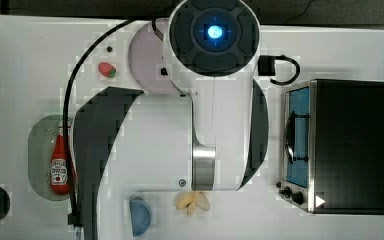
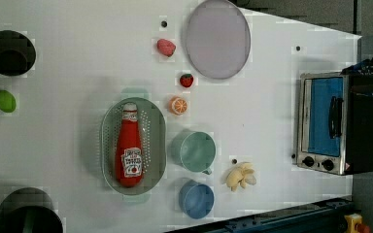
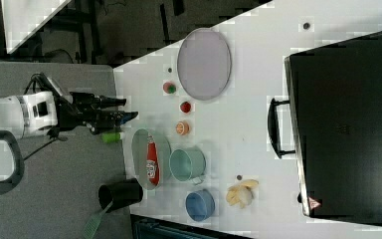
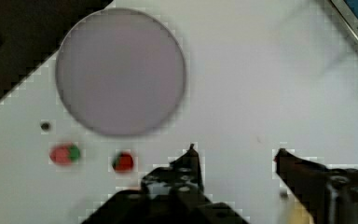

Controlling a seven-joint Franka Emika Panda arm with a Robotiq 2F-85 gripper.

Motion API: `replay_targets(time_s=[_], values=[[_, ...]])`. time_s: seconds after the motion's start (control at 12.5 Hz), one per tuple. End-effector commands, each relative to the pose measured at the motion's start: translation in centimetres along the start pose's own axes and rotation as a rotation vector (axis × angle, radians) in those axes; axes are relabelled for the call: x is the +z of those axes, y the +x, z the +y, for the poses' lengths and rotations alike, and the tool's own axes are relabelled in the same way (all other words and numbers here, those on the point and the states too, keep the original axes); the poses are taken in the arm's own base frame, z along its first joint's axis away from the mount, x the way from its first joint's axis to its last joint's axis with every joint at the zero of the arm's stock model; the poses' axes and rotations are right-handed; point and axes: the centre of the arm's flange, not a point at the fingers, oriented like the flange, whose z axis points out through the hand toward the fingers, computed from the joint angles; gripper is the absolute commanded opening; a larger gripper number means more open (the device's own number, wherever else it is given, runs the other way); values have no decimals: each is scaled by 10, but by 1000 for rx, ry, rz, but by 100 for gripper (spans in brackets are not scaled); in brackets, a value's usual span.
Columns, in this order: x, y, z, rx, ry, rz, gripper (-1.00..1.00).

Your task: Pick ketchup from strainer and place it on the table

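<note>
We see the red squeeze ketchup bottle point(image 2: 129, 150) with its white cap and white-and-dark label lying flat inside the pale green oval plastic strainer point(image 2: 157, 130), touching its perforated bottom, its cap pointing toward the left view's top. The strainer rests on the large white flat table point(image 2: 68, 97), at the left view's left of centre. Just beside the strainer, on the left view's right, stands a round green cup point(image 2: 193, 151), with a round blue cup point(image 2: 195, 199) below it and a small orange slice point(image 2: 178, 105) above it. A small red strawberry point(image 2: 186, 80) lies between the orange slice and the round pale lilac plate point(image 2: 217, 39), which sits near the left view's top edge. A cluster of pale yellow banana pieces point(image 2: 240, 175) lies to the left view's right of the cups, and a silver toaster oven with a blue glass door point(image 2: 328, 124) stands at the left view's right side. In the wrist view the black gripper point(image 4: 235, 150) hangs above the bare table with its two fingers spread well apart, grasping nothing, well apart from the ketchup bottle.
</note>
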Motion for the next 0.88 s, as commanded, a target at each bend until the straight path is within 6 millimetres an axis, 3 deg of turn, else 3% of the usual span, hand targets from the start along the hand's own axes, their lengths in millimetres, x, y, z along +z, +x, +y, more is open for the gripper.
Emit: replay_targets(time_s=[0.08, 0.24, 0.56, 0.88], values=[[-65, -43, 72, 150, -32, -27, 58], [-60, -52, 58, 119, -41, -31, 100], [-41, -105, -8, -40, -74, -36, 100], [-19, -194, -84, -261, -85, -18, 100]])
